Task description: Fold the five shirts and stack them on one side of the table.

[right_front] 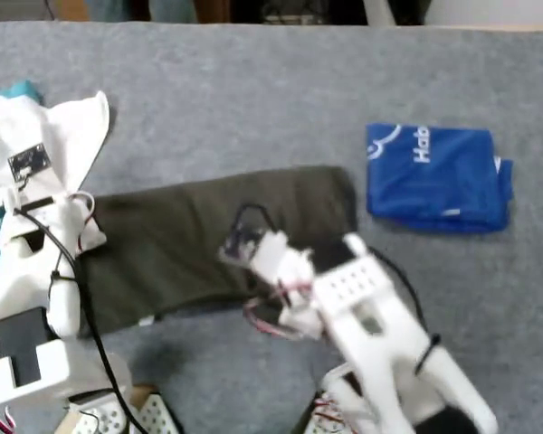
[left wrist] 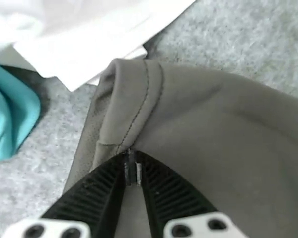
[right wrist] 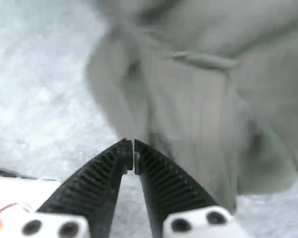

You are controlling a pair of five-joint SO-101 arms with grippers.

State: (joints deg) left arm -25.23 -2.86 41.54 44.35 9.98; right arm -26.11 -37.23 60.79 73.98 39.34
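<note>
Both arms bend low over the olive shirt (right_front: 190, 244) spread mid-table, the left gripper (left wrist: 131, 171) pinching its end beside the white shirt (right_front: 63, 127), the right gripper (right wrist: 133, 151) pressed together at its near edge.

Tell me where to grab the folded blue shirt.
Pinch the blue shirt at the middle of its near edge, coming in low from the near side. It lies flat and folded, and that thicker-looking edge probably gathers all the layers, so the fold should hold.

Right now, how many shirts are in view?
4: folded blue shirt at right, olive shirt mid-table, white shirt at left, teal shirt peeking beside it. A fifth may be hidden.
</note>
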